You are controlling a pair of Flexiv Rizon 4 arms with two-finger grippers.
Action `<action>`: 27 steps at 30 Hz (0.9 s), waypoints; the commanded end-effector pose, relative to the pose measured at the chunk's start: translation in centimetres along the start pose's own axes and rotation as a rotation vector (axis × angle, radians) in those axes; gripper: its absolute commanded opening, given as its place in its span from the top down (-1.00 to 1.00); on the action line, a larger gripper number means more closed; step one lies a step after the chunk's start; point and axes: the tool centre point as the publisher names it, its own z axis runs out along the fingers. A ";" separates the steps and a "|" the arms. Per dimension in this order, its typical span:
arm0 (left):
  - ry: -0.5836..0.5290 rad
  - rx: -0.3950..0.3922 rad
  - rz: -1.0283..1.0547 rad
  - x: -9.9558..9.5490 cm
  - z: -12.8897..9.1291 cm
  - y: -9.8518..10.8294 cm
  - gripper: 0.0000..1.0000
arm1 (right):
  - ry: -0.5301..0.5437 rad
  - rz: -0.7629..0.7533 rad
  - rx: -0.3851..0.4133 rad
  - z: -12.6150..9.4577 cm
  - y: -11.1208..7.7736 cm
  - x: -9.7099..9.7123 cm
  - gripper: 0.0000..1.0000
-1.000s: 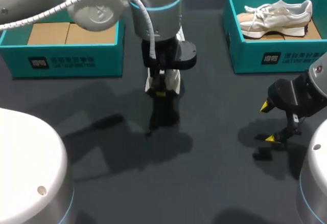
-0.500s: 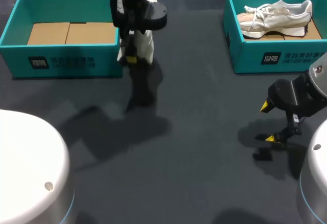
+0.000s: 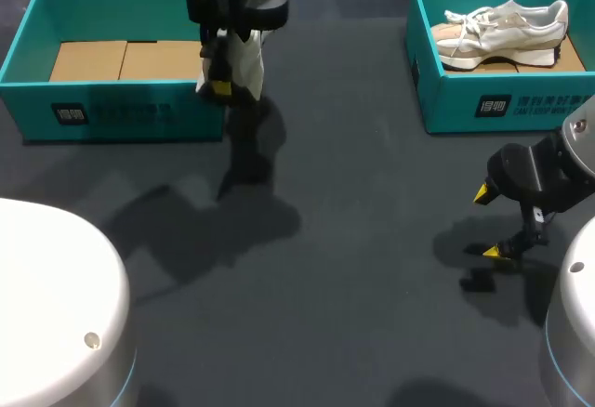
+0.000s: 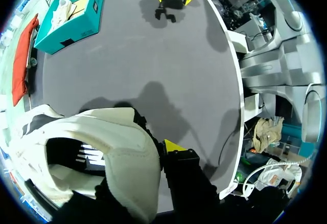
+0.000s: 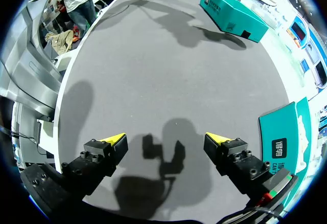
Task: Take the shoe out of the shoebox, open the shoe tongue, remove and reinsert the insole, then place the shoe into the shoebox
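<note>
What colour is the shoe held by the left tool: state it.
The held shoe is off-white with a dark opening, clearest in the left wrist view.

Left arm: up at far left, black wrist above, tool [image 3: 220,86] pointing down. Clamped on shoe [image 3: 245,61] at the heel collar, one yellow tip [image 4: 173,146] outside it, the other hidden. Right arm: in from near right, tool [image 3: 491,223] low, tilted toward the left. Fingers [image 5: 113,141] spread wide, gripping nothing.
</note>
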 end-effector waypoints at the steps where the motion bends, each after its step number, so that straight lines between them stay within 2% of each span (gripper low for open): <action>1: -0.002 0.000 0.001 0.0 -0.2 0.1 1.00 | -0.002 0.001 0.003 0.0 0.0 0.1 -1.00; 3: -0.023 -0.009 0.008 -0.2 -0.7 0.7 1.00 | -0.002 0.001 0.003 0.0 0.0 0.1 -1.00; 9: -0.023 0.000 0.002 -3.5 -2.7 4.5 1.00 | -0.002 0.001 0.003 0.0 0.0 0.1 -1.00; 14: -0.029 0.007 -0.013 -6.7 -4.1 8.9 1.00 | -0.002 0.001 0.003 0.0 0.0 0.1 -1.00; 19: -0.025 -0.024 -0.044 -9.8 -4.3 13.6 1.00 | -0.002 0.001 0.003 0.0 0.0 0.1 -1.00; 27: 0.001 -0.005 -0.080 -14.1 -4.1 20.7 1.00 | -0.002 0.001 0.003 0.0 0.0 0.1 -1.00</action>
